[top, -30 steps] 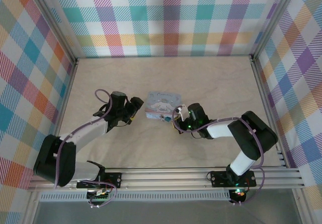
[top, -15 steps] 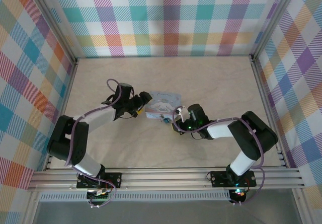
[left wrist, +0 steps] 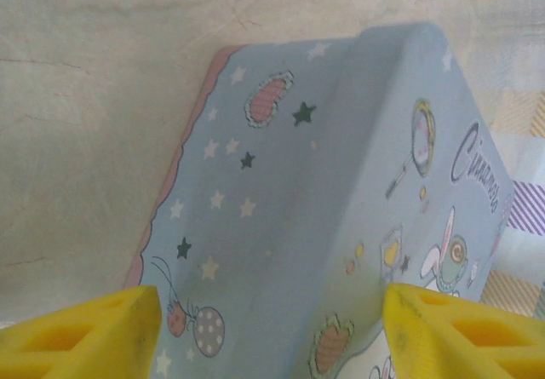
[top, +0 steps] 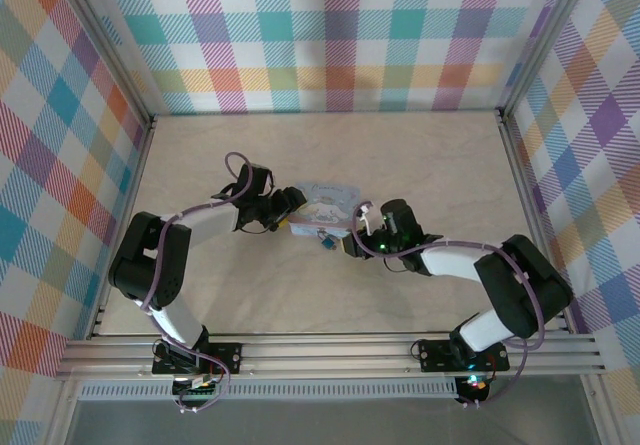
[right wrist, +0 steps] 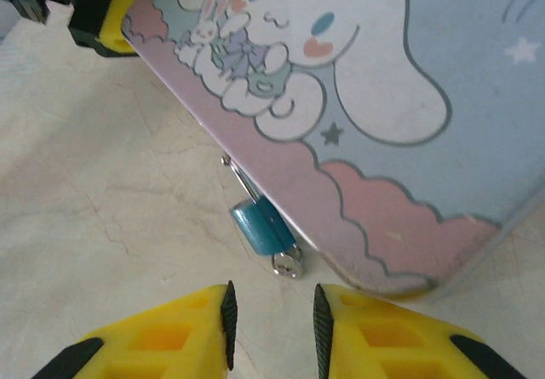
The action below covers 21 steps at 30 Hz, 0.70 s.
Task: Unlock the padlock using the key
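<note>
The left arm has reached out since a second ago: its elbow sits farther forward, and the left gripper (top: 287, 205), which was short of the pale blue tin (top: 326, 205) then, has now reached the tin's left end. In the left wrist view the left gripper (left wrist: 272, 328) stands wide, with a yellow finger on either side of the tin's (left wrist: 341, 192) starred lid. I cannot tell whether the pads touch it. The tin has barely shifted on the counter (top: 430, 165). The padlock (top: 327, 237) is where it was, against the tin's near edge. The right wrist view shows the padlock's (right wrist: 260, 226) blue body touching that edge, a small metal ring at its lower end. Just beside it, the right gripper (right wrist: 271, 315) is narrowly parted, with nothing between its fingers and clear of the padlock. In the top view the right gripper (top: 350, 246) has drawn slightly rightward and its elbow has swung outward.
</note>
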Motion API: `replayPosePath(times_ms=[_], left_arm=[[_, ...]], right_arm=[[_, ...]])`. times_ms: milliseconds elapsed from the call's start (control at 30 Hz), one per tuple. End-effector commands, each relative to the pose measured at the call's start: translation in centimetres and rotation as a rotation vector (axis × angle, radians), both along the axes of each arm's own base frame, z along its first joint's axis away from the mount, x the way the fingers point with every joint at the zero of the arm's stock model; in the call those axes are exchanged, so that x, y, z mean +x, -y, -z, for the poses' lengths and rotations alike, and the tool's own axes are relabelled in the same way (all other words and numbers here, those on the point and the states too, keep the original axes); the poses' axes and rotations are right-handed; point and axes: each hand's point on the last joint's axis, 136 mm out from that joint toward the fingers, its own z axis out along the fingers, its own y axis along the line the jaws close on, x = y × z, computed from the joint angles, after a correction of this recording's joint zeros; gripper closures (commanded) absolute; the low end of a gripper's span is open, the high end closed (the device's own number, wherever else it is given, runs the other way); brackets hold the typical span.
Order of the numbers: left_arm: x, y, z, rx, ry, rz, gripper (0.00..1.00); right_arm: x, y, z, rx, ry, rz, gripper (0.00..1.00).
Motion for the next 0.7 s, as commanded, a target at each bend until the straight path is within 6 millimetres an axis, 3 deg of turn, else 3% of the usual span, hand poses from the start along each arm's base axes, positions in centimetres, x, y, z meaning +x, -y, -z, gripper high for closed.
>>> replayPosePath(times_ms=[0, 467, 667], left_arm=[[-0.8, 0.8, 0.9, 0.007, -0.019, 0.046, 0.33], [-3.8, 1.2, 2.5, 0.037, -0.059, 0.056, 0.39], [-4.3, 1.2, 2.1, 0.043, -0.052, 0.047, 0.39]], right_arm=[[1.0, -1.0, -1.1, 0.046, -0.019, -0.013, 0.68], [4.9, -0.8, -1.2, 0.067, 0.006, -0.022, 0.6], [5.3, -0.6, -2.1, 0.1, 0.026, -0.032, 0.56]])
